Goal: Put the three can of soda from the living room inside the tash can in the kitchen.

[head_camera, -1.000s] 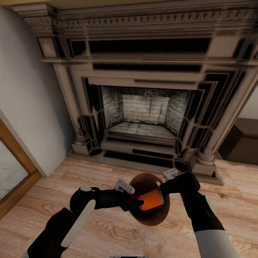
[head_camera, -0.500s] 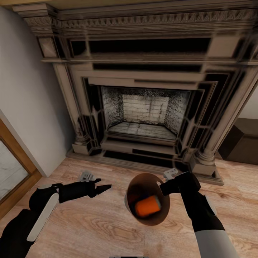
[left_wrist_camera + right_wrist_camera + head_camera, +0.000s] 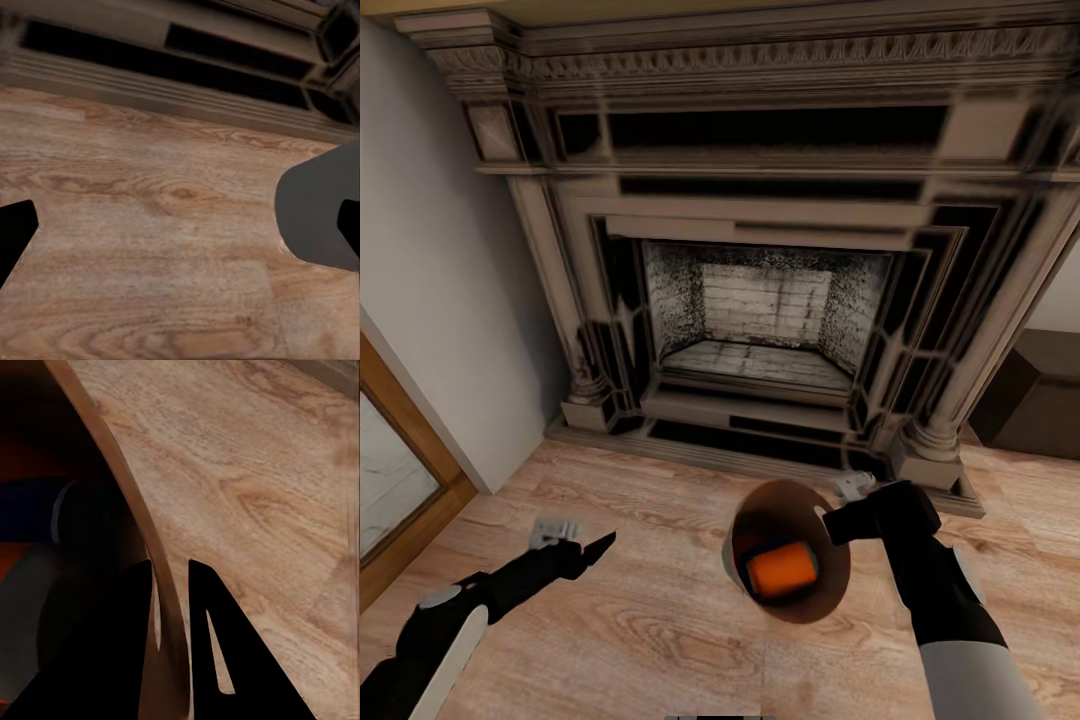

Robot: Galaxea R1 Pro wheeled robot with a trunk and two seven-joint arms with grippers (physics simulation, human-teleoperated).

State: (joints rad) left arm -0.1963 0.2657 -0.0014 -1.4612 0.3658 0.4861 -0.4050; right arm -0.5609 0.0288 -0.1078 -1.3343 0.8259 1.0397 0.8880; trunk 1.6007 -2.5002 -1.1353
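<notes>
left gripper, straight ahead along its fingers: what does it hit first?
Probably the wooden floor. The left gripper points forward and down over bare boards, with the grey bin off to one side and the fireplace base further on. Depth is unclear, so floor first is a guess.

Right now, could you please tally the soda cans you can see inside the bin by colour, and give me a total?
Orange cans: 2, one lying on top and part of another behind it in the trash can
Dark blue cans: 1, a dim blue shape seen by the right wrist camera past the rim held by the right gripper
Total: 3
</notes>
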